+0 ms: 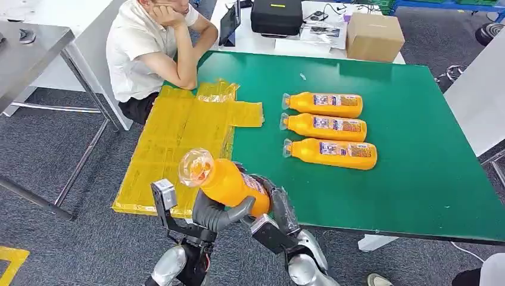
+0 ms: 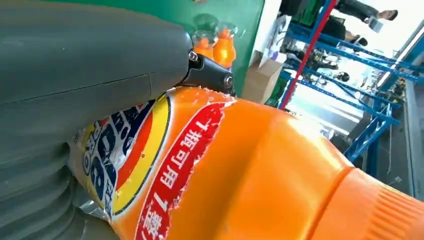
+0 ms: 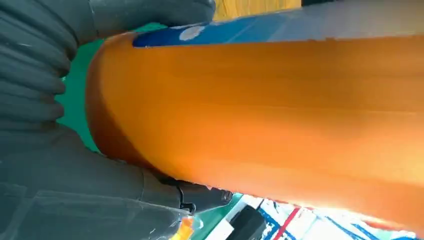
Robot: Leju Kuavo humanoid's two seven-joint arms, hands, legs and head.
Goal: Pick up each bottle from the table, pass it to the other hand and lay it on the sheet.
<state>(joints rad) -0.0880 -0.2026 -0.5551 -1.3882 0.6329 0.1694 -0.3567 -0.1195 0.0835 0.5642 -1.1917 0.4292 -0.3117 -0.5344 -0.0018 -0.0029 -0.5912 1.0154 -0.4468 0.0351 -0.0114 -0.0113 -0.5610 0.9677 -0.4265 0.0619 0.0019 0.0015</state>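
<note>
An orange bottle (image 1: 229,182) with a clear cap is held tilted over the table's near edge, cap pointing up and left. My left hand (image 1: 221,215) wraps it from below, its thumb lying over the label (image 2: 125,145). My right hand (image 1: 279,207) grips the bottle's base end (image 3: 280,110), and the grey palm (image 3: 45,165) presses against it. Three more orange bottles (image 1: 326,104) (image 1: 327,126) (image 1: 333,153) lie side by side on the green table (image 1: 417,149), caps to the left. The yellow sheet (image 1: 172,143) covers the table's left part, just left of the held bottle.
A person (image 1: 155,47) sits at the far left corner with an elbow on the table beside the sheet. Behind the table stand a cardboard box (image 1: 374,36) and a black case (image 1: 276,16). A grey metal table (image 1: 30,53) stands far left.
</note>
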